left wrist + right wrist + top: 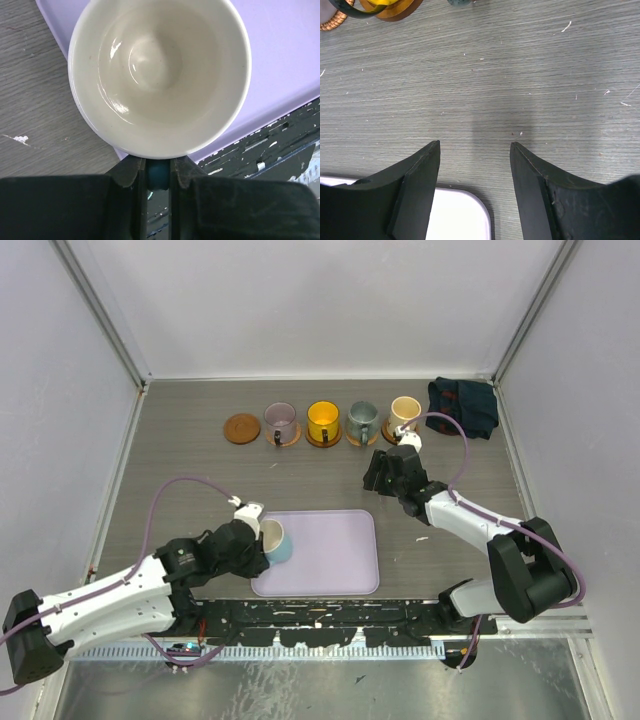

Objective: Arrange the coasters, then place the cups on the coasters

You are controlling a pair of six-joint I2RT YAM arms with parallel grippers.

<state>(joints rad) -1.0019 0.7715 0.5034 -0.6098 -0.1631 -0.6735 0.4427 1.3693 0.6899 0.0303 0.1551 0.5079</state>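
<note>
1. The left hand (157,169) is closed on the blue handle of the blue mug (159,75), with one finger pressed to each side of the handle.
2. The mug is tilted, cream inside and empty. It sits over the left edge of the lavender tray (285,60). Whether it rests on the tray or hangs just above it cannot be told.
3. The tray lies flat near the front of the grey counter (180,460), between the two arms.
4. The right hand (475,145) is open and holds nothing. It hangs over bare counter just beyond the tray's far right corner, and that corner shows under its fingers in the right wrist view.
5. At the back of the counter, the leftmost coaster (241,428) is bare.
6. The four coasters to its right each carry a mug. From left to right these are the purple mug (280,420), the yellow mug (323,418), the teal mug (361,418) and the beige mug (404,410).
7. A dark blue cloth (463,405) lies crumpled in the far right corner, just beside the beige mug.
</note>
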